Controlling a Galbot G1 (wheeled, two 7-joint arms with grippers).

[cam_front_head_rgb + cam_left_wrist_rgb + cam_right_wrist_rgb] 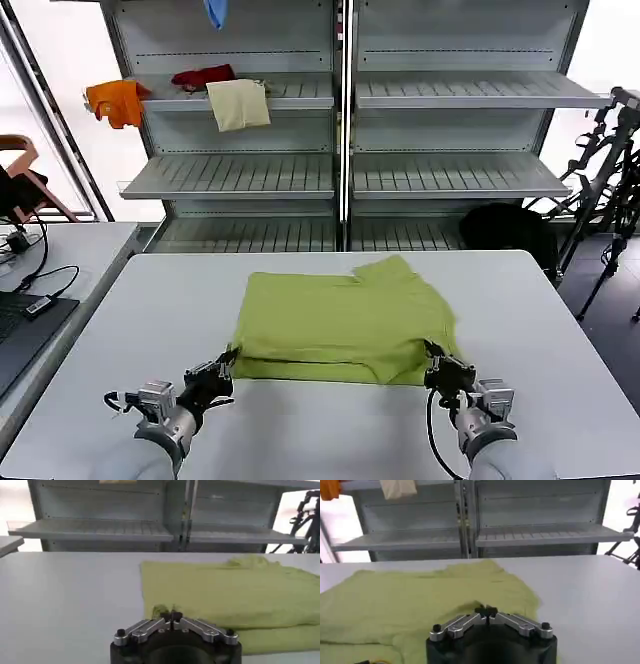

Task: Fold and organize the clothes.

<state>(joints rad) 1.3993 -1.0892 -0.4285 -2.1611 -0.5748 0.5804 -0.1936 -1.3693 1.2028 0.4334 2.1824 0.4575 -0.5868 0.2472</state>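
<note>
The clothes are one lime yellow-green T-shirt (pixel 340 320) lying partly folded on the white table (pixel 540 340), with a doubled layer along its near edge. My left gripper (pixel 228 362) sits at the shirt's near left corner. In the left wrist view the left gripper (pixel 171 615) is shut with a small tuft of the T-shirt (pixel 225 595) pinched between its tips. My right gripper (pixel 433 357) is at the near right corner. In the right wrist view the right gripper (pixel 486 611) is shut on a raised fold of the T-shirt (pixel 420 600).
Grey shelving (pixel 340 175) stands behind the table and holds an orange garment (pixel 117 100), a red garment (pixel 203 76) and a cream cloth (pixel 238 103). A side table with a laptop and cables (pixel 30 305) lies to the left. A black bag (pixel 505 230) and stands (pixel 605 170) are at the right.
</note>
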